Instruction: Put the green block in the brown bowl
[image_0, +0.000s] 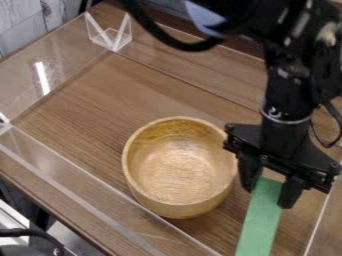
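Observation:
The brown bowl (179, 165), a round light wooden bowl with thick walls, sits empty on the wooden table. Just to its right my gripper (277, 185) hangs from the black arm, shut on the top end of the green block (262, 221). The long flat green bar dangles downward from the fingers, lifted off the table, its lower end reaching the bottom edge of the frame. The block's held end is close beside the bowl's right rim, not over the bowl's opening.
A clear plastic wall (67, 150) borders the table on the left and front. A small clear plastic stand (110, 33) sits at the back left. Black cables loop from the arm at the top.

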